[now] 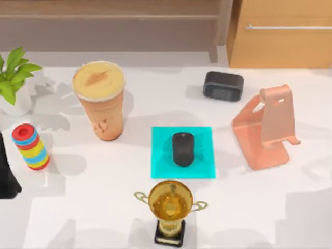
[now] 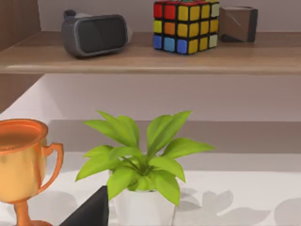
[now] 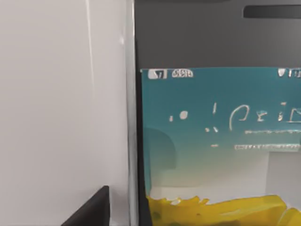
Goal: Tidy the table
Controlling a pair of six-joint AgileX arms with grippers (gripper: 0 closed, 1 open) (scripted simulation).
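Note:
The white table (image 1: 93, 218) carries several objects. A black mouse (image 1: 183, 148) lies on a cyan square mat (image 1: 202, 166) at the middle. In front of it stands a gold trophy (image 1: 170, 207). A tall tan cup (image 1: 101, 98) stands left of the middle, and a stack of coloured rings (image 1: 31, 147) is near the left edge. A black speaker (image 1: 223, 86) and a pink phone stand (image 1: 267, 127) sit to the right. My left arm (image 1: 8, 171) is parked at the left edge. A dark part of my left gripper (image 2: 91, 212) shows near the plant (image 2: 141, 155). My right gripper (image 3: 89, 212) faces a teal panel (image 3: 216, 132).
A potted plant (image 1: 15, 78) stands at the far left corner. A wooden cabinet (image 1: 282, 41) with a metal handle is at the back right. A shelf (image 2: 150, 59) holds a grey headset (image 2: 96, 34), a colour cube (image 2: 186, 26) and a brown box (image 2: 240, 23).

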